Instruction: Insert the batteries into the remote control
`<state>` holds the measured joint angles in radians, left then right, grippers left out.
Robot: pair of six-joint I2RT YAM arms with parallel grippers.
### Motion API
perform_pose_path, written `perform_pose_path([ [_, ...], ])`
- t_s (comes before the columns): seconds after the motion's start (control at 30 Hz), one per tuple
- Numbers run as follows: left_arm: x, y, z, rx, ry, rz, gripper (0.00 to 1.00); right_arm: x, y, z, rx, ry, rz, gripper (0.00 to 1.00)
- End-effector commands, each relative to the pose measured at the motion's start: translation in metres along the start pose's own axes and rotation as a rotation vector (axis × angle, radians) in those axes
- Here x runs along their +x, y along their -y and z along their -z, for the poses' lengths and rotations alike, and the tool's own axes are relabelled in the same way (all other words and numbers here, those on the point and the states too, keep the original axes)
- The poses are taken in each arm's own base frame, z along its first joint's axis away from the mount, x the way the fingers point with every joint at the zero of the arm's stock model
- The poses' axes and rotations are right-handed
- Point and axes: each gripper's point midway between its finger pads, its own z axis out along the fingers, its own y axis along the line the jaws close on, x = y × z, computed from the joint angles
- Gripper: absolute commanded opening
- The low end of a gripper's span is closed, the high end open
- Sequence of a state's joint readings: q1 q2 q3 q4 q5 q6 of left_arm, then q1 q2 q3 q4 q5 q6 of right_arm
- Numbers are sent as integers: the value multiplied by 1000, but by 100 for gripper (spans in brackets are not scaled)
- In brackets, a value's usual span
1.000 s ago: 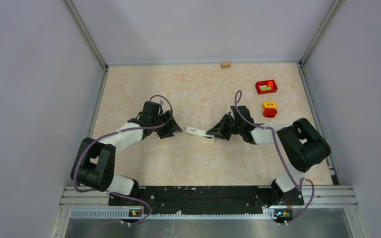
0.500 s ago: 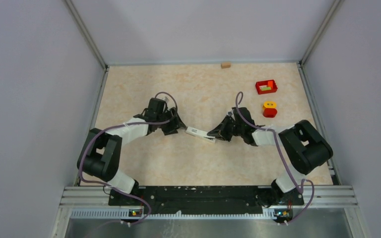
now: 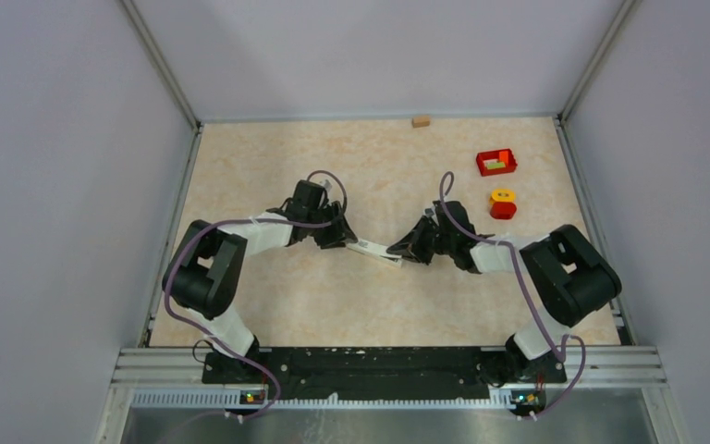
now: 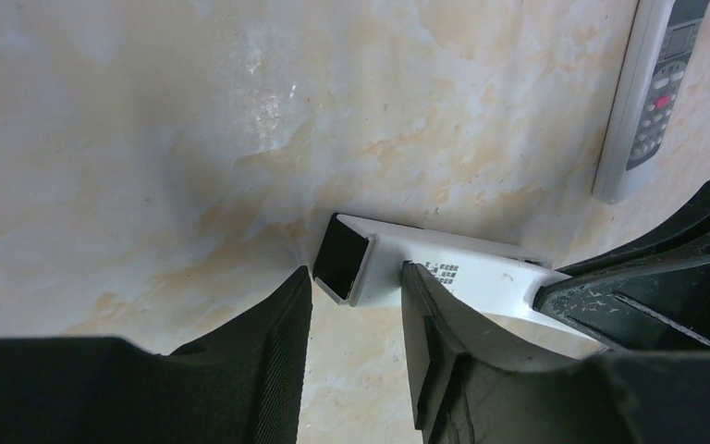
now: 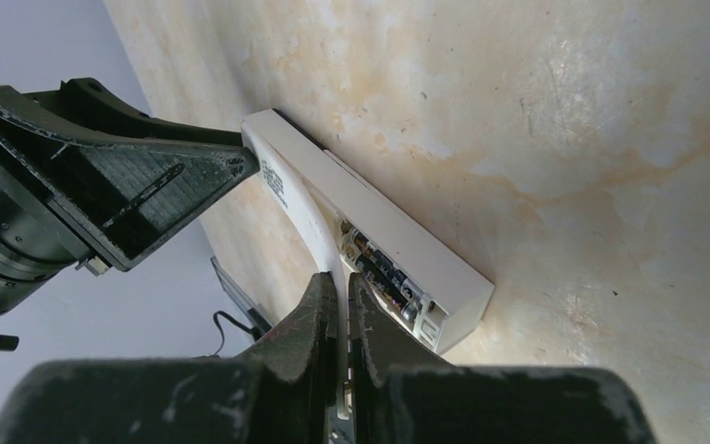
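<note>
Toward the left of the beige marbled table (image 3: 240, 185), the left gripper (image 3: 339, 235) points to the right and reaches the left end of a long white bar (image 3: 371, 247); in the left wrist view its fingers (image 4: 273, 338) stand partly open, one on each side of the bar's hollow dark end; whether they press the bar or only stand close to it, I cannot tell. On the upper face of the bar is a small printed label (image 4: 444, 271). Seen from the right wrist, this labelled face is a curved white strip (image 5: 307, 208) which lifts off the bar body in an arc; beside it a recess in the body is uncovered, and the batteries (image 5: 384, 268) lie there, dark slim cylinders, at the end of the bar nearest to the right gripper (image 5: 344, 294); this gripper comes from the right, its fingers closed together with only the thin strip pinched between them. Further right the remote control (image 4: 654, 97), a white handset with a dark screen and grey buttons, lies face up on the table, near the bar but apart from it; the top view does not show it. At the far edge lies a small wooden block (image 3: 420, 120); near the right edge stand a red box (image 3: 496, 163) with green and orange pieces inside and, nearer, a red and yellow piece (image 3: 502, 203).
</note>
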<state>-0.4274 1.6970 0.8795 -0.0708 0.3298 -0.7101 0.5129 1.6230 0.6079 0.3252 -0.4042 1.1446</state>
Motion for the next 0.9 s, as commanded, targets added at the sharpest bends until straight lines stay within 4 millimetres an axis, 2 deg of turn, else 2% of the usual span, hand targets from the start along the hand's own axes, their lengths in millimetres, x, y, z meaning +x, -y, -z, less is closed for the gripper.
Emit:
perform_pose_path([
  [0.0, -1, 6, -4, -2, 5, -87, 43, 6, 42, 4, 154, 18, -17, 0],
  [0.17, 26, -3, -10, -60, -70, -137, 40, 6, 40, 4, 145, 15, -13, 0],
  [0.4, 54, -37, -14, -152, -130, -110, 33, 4, 31, 8, 128, 23, 0, 1],
  [0.6, 63, -49, -18, -188, -155, -93, 32, -2, 18, 17, 121, 44, 26, 25],
  [0.87, 69, -61, -24, -225, -168, -81, 31, -3, 8, 33, 131, 53, 55, 33],
])
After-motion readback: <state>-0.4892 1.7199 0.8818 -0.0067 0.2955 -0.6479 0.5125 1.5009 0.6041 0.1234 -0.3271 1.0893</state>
